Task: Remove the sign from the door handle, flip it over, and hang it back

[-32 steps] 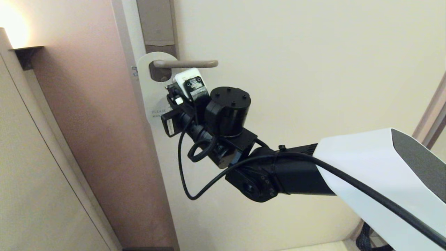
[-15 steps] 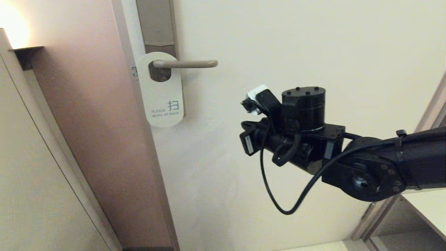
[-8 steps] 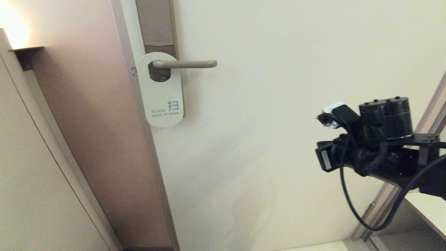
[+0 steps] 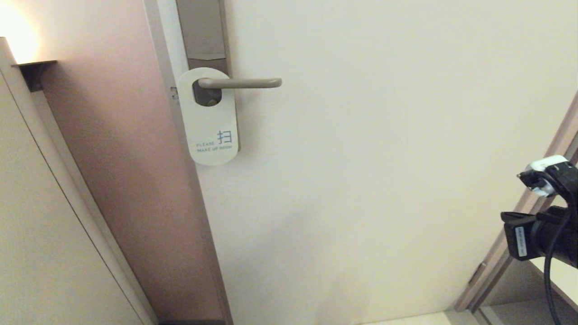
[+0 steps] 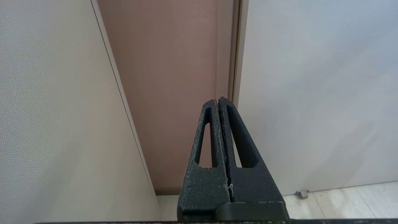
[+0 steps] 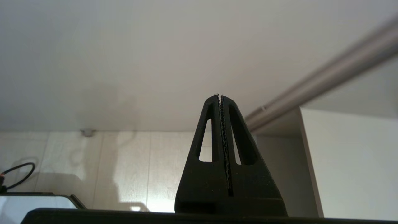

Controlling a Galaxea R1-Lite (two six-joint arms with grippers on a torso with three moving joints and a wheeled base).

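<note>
Two grippers of mine are both pressed fully closed with nothing between their fingers. My right gripper [image 6: 220, 96] is nearest, its toothed fingers meeting along one seam and pointing at the pale door low down, with light floor tiles [image 6: 124, 168] beneath it; in the head view only the wrist end of my right arm [image 4: 544, 225] shows, out at four o'clock by the edge of the picture, well apart from the door fittings. My left gripper [image 5: 218, 101] is likewise clamped on nothing, aimed at the brownish-pink wall strip [image 5: 174, 77] beside the door's edge, down near the floor, and that arm does not show in the head view at all.

Farther off, up at eleven o'clock in the head view, the sign [image 4: 210, 126] hangs on the door handle [image 4: 241, 83]. Its oval hole sits around the inner end of the lever, close against the backplate [image 4: 202, 31], and its body drops straight down flat against the door. The white face is turned outward, with blue lettering reading PLEASE MAKE UP ROOM and a blue character just above the word ROOM. The lever runs level toward three o'clock, its rounded end bare and free past the sign. No container shows in any view. Farthest, at ten o'clock, a wall lamp [image 4: 18, 36] glows above a small dark bracket
</note>
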